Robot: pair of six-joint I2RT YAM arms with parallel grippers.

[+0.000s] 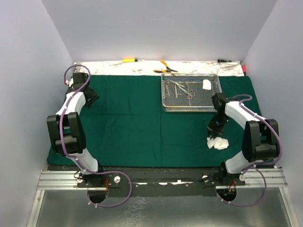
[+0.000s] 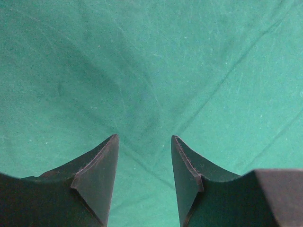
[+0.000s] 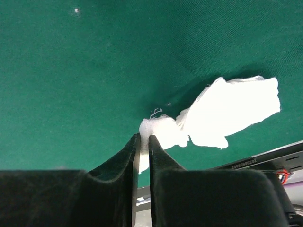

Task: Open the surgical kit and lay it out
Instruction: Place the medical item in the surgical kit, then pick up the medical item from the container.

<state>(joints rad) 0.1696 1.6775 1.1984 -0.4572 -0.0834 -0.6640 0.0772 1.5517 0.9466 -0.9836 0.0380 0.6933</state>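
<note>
1. Large dark green cloth wrap [image 1: 128, 123]: woven fabric, matt, creased along folds; fine lint specks close up.
2. Rectangular wire-mesh steel tray [image 1: 191, 109]: bare metal, shiny.
3. Small silver scissor-like clamps [image 1: 182, 89]: polished metal, glossy.
4. White gauze rolls [image 1: 217, 142]: soft cloth, matt, loose threads at edge.
5. Left gripper [image 2: 144, 136] fingers [image 2: 94, 184]: black, matt, smooth; prob. plastic.
6. Pale marbled tabletop strip [image 1: 142, 68]: hard, slight sheen.
7. Silver rails [image 1: 57, 179]: ribbed metal, dull sheen.
</note>
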